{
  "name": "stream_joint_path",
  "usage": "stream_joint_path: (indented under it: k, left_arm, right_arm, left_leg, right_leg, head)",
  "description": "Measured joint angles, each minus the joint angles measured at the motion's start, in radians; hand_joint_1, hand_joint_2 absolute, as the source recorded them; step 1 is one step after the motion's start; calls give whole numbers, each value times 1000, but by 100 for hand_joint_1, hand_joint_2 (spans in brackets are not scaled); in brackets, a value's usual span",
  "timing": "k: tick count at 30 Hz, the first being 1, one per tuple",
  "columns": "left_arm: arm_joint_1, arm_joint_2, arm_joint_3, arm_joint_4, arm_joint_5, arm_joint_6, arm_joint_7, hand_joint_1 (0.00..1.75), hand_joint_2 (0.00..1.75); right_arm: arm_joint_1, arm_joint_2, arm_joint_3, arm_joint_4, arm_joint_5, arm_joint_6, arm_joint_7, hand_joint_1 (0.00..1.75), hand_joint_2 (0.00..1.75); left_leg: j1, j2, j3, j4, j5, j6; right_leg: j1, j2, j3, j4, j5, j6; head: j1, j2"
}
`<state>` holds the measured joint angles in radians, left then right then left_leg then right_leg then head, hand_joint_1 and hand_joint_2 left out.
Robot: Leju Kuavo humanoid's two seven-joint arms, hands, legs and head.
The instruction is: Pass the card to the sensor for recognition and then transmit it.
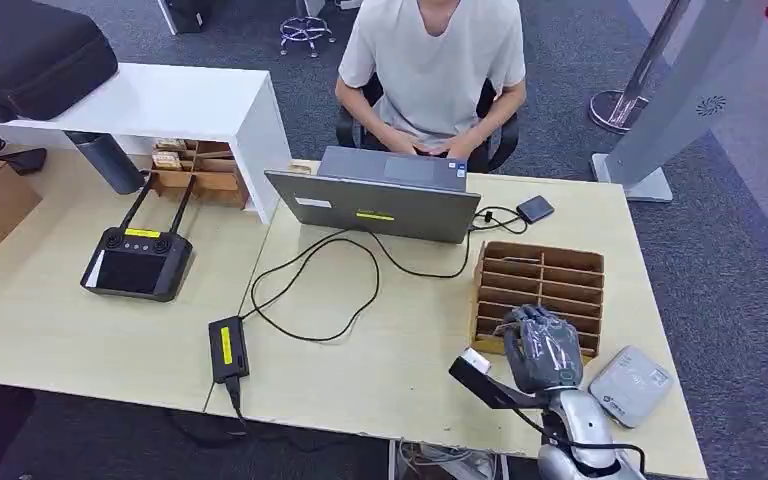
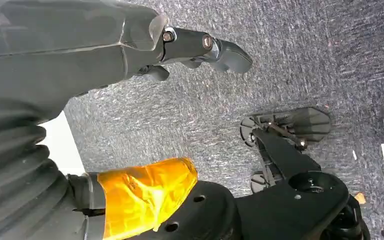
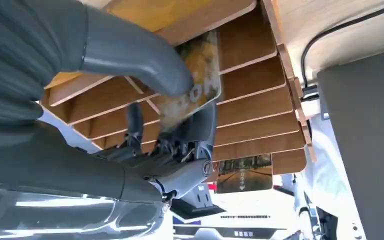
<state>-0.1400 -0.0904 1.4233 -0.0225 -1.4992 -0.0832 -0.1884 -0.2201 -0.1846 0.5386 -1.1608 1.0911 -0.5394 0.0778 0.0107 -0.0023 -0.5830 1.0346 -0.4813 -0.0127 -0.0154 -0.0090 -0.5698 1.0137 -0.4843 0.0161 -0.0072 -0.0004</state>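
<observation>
Right hand [image 1: 542,350], grey and ribbed at the wrist, positioned over the near edge of the slotted wooden card rack [image 1: 550,272] on the right part of the pale wooden table [image 1: 380,370]. In the right wrist view, same hand [image 3: 145,100] pinching a yellowish printed card [image 3: 200,75] between thick grey thumb and darker fingers [image 3: 190,140], card held against the slats of the rack [image 3: 252,95]. Second card with a dark landscape print [image 3: 244,173] seated in another slot of the rack. Flat grey rounded sensor box [image 1: 629,385] lying on the table just right of the hand, near the table's right near corner, apart from the held card. Left hand [image 2: 195,47] hanging over grey carpet, fingers apart, nothing held. Grey laptop [image 1: 380,195] at the far middle of the table, black cables [image 1: 310,290] running from it to a black power brick with a yellow label [image 1: 227,348] at the near edge. Black handheld controller with two antennas [image 1: 138,260] on the left. Person in a pale shirt [image 1: 430,60] seated at the far side behind the laptop.
</observation>
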Motion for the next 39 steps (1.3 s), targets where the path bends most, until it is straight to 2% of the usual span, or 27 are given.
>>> stream_joint_path:
  k: [15,17,24,29,39]
  left_arm:
    - [-1,0,0,0,0,31,-15,0,175]
    - [-7,0,0,0,0,98,-62,0,175]
    - [-16,0,2,0,0,164,-96,0,175]
    - [-21,0,-7,0,0,169,-95,0,175]
    - [-26,0,-51,0,0,160,-87,0,175]
  right_arm:
    - [0,-3,-4,-7,-20,3,-9,175,175]
    - [4,-5,-11,-24,-21,5,-8,175,175]
    - [18,-10,-33,-57,5,3,6,175,175]
    - [-3,-20,-53,-100,45,4,14,175,175]
    - [-133,-52,-89,-189,75,35,20,175,175]
  left_leg:
    - [0,0,0,0,0,0]
    - [0,0,0,0,0,0]
    - [0,0,0,0,0,0]
    - [0,0,0,0,0,0]
    - [0,0,0,1,0,0]
  right_leg:
    - [0,0,0,0,0,0]
    - [0,0,0,0,0,0]
    - [0,0,0,0,0,0]
    - [0,0,0,0,0,0]
    - [0,0,0,0,1,0]
  head:
    - [0,0]
    - [0,0]
    - [0,0]
    - [0,0]
    - [0,0]
